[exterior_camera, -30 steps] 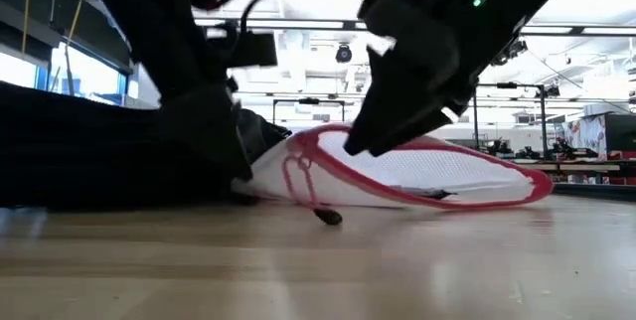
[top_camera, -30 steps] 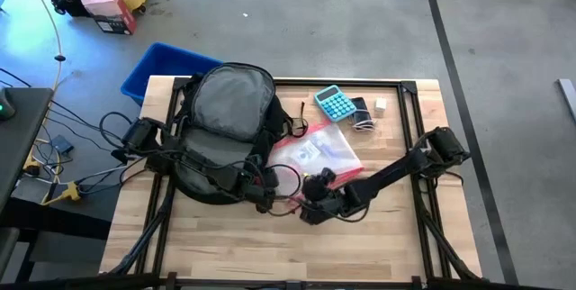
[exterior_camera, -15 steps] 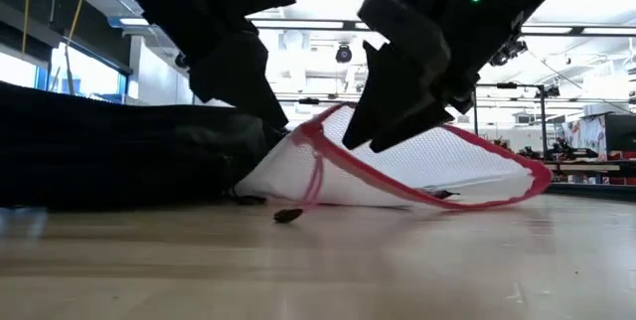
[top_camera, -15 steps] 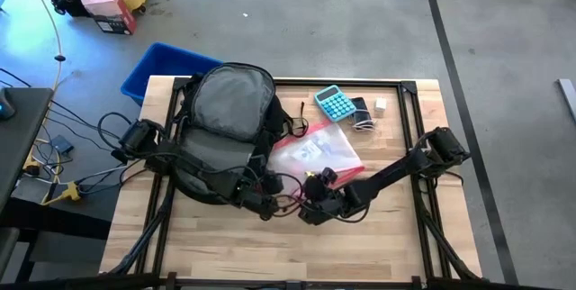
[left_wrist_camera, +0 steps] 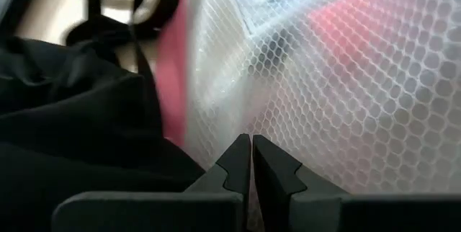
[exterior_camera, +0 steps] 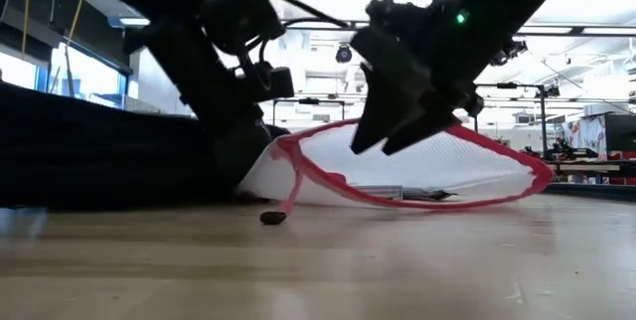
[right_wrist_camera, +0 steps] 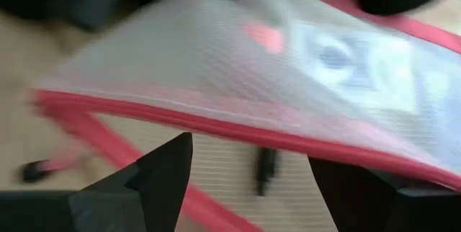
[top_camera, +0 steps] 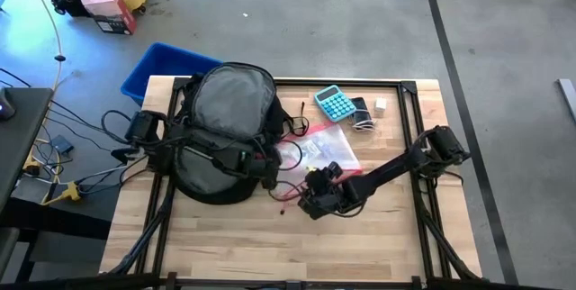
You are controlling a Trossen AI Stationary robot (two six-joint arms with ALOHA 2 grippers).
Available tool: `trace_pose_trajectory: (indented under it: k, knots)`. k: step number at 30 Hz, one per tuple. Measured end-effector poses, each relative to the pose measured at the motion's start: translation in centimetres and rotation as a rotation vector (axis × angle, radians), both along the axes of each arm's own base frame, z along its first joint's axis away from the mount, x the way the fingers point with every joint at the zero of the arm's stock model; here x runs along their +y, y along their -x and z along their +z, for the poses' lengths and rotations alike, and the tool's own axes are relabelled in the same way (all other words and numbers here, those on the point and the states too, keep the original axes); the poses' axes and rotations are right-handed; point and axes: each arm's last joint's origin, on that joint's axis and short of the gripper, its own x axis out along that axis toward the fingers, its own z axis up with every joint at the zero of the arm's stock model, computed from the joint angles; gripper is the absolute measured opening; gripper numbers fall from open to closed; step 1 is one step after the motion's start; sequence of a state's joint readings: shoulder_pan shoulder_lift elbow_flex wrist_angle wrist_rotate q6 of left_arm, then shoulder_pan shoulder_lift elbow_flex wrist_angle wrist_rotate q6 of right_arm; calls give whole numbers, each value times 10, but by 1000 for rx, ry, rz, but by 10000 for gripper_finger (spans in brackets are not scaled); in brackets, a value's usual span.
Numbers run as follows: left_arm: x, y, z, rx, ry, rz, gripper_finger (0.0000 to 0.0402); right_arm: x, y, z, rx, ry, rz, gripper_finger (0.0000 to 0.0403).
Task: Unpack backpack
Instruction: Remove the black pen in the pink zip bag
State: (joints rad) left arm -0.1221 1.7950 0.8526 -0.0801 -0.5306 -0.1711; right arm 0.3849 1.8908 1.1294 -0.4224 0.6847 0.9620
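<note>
Jaws first: my left gripper point(left_wrist_camera: 251, 161) was clenched, its tips pressed together right against the mesh of the clear pink-edged pouch point(top_camera: 317, 150), and from the wrist view I could not tell whether any of that mesh was pinched between them. It sat at the mouth of the backpack point(top_camera: 225, 123), on the side facing the pouch. My right gripper point(top_camera: 310, 202) stood with its jaws spread wide and nothing between them, hovering over the near pink edge of the pouch, just above the tabletop point(top_camera: 360, 236).

What the coming move turned on, as I judged it, was this: the backpack lay to the left of both sets of jaws, grey back panel up, its long axis running from the near side toward the far edge of the tabletop. My left arm was clearly the nearer one, touching it or almost so; my right was a pouch-width away. The pouch lay just beside the backpack, its corner by the opening tilted up off the wood, and its pink pull cord point(exterior_camera: 288, 193) trailed down to a small dark tag point(exterior_camera: 271, 218) resting on the surface.

Beyond it sat a teal calculator point(top_camera: 335, 103) and a few small items I could not identify. No brand, label or writing was legible anywhere.
</note>
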Motion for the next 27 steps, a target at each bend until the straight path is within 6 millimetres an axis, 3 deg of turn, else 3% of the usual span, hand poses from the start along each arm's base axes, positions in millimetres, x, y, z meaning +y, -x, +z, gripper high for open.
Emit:
trace_pose_trajectory:
  k: [12,16,20,27]
  knots:
    - [-1,1,-4,-33,42,-16,0,-30,14,-39,-37,-70,-7,258]
    - [-1,1,-4,-38,55,-24,0,-37,18,-47,-51,-75,-1,238]
    - [-1,1,-4,-40,59,-23,0,-39,21,-50,-52,-68,-6,189]
    - [-1,1,-4,-34,62,-18,0,-39,24,-52,-32,-88,9,51]
